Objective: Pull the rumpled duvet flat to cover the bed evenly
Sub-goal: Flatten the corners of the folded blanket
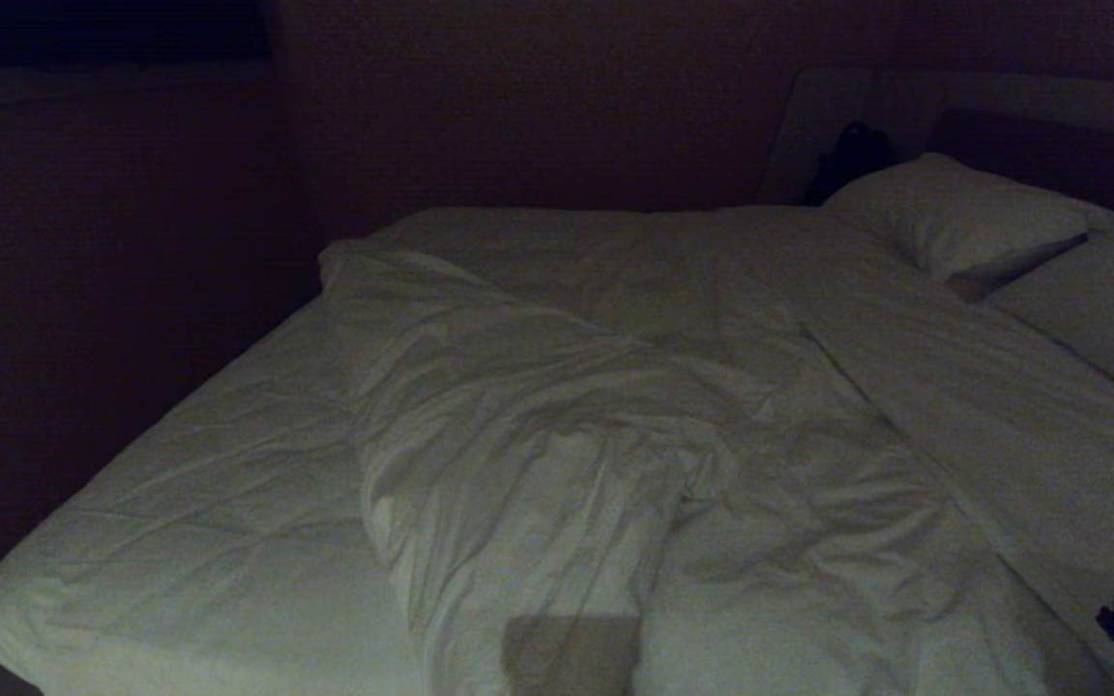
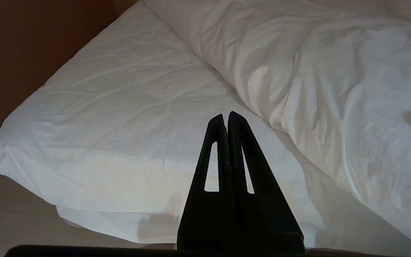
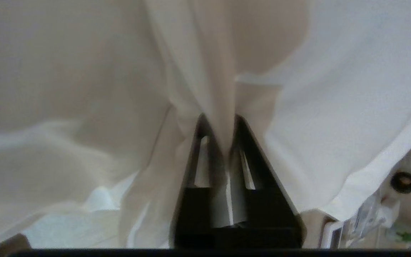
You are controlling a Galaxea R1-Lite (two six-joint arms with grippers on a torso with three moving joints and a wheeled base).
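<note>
Item: duvet (image 1: 538, 425), white, thick and creased; lies bunched in a long ridge down the middle of the bed (image 1: 199, 522), folded back on itself, leaving the robot's-left part of the mattress bare to the near corner. Pillows (image 1: 953, 217) at the far right, against the dark headboard. Right gripper (image 3: 226, 142): jaws closed on a pinched fold of the duvet, cloth running up between the fingers (image 3: 205, 157) and draping away on both sides; the arm itself shows only at the lower right edge of the head view. Left gripper (image 2: 226, 119): jaws pressed together, holding nothing, parked above the bare mattress corner. Handling note, as judgement: the grip looks to take a narrow fold only, so the pull should be slow, low and steady toward the uncovered side, lest the cloth slip free or merely drag the ridge along unopened.
</note>
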